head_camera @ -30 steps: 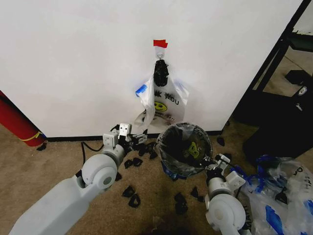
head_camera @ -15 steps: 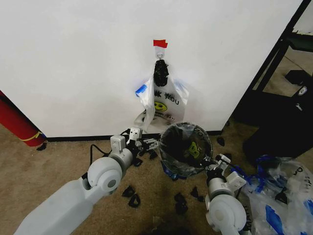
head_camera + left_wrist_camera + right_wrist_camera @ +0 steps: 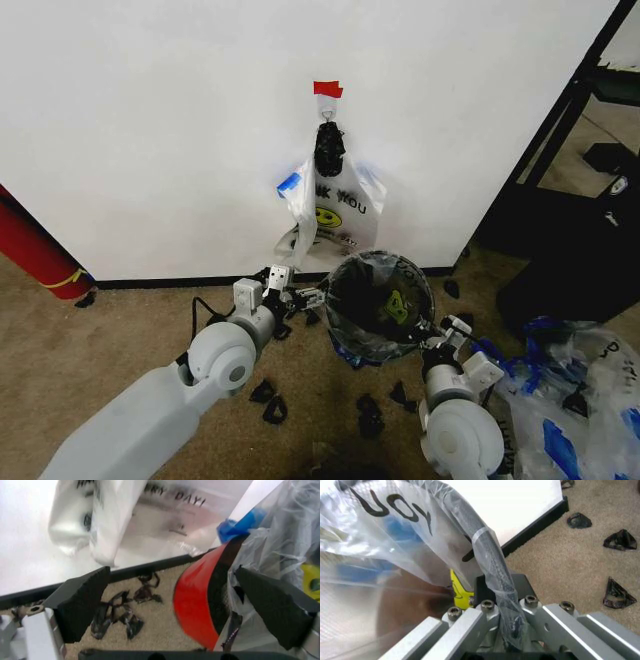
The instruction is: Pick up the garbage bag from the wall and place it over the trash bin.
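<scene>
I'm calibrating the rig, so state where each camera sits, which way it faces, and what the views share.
Head view: on the robot's head, facing forward and down at the wall, the hanging garbage bag and the trash bin; both arms show.
Left wrist view: on the left arm, facing past the open left claw toward the bin's red side and the baseboard.
Right wrist view: on the right arm, facing the right claw, shut on the lined bin rim.
Shared: all three show the trash bin.
</scene>
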